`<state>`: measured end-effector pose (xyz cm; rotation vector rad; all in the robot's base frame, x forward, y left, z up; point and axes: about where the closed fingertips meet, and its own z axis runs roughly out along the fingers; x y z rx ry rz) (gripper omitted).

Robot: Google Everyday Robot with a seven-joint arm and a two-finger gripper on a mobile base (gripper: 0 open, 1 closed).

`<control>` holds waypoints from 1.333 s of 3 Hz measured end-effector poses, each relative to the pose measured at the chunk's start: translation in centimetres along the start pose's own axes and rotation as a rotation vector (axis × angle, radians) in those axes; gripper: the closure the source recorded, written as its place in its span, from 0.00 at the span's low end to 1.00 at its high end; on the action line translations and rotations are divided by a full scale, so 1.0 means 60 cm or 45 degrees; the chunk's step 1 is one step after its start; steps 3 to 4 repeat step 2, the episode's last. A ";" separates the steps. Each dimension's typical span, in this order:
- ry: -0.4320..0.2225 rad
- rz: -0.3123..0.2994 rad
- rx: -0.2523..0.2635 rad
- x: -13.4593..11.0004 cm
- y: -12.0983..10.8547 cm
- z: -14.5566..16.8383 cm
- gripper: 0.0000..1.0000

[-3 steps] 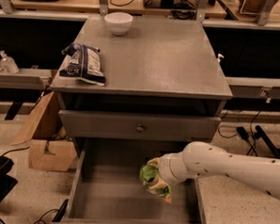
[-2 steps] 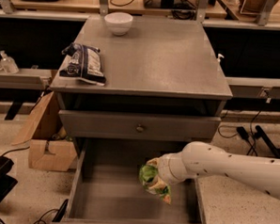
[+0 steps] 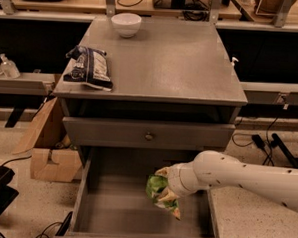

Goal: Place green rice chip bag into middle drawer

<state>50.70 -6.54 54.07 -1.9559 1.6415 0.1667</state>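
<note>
Nearest the camera, the middle drawer (image 3: 114, 217) is standing pulled out. It is a wide grey rectangular tray with low straight side walls and a flat, matte floor, which is lying bare on its left half. Over the drawer's right half, at about 3 o'clock from the floor's centre, the claw (image 3: 166, 191) is letting go of the green rice chip bag (image 3: 157, 187), its pale fingers opening beside the bag's crinkled body. The bag is glossy and bright green with yellow-orange and white print. It is crumpled and tilted, its lower corner pointing down toward 5 o'clock; whether that corner is touching the floor cannot be told. The smooth, rounded white arm (image 3: 246, 177) is reaching in from 3 o'clock, crossing above the drawer's right wall.

Just behind, at 12 o'clock from the bag, the flat grey drawer front (image 3: 113, 132) with its small round brass knob (image 3: 149, 136) is sitting shut. At 9 o'clock from the drawer, a brown cardboard box (image 3: 54, 162) is resting on the speckled ground.

Farther back, the cabinet's dull grey surface (image 3: 167, 62) is carrying a larger dark blue-and-white bag (image 3: 89, 68), shiny and wrinkled, lying flat near the left edge at 9 o'clock. At 11 o'clock, by the far edge, a round white bowl (image 3: 126, 23) is sitting upright, well apart from that bag
</note>
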 end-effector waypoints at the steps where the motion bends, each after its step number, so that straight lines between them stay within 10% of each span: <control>1: -0.001 -0.001 -0.003 -0.001 0.001 0.001 0.00; 4: -0.001 -0.001 -0.003 -0.001 0.001 0.001 0.00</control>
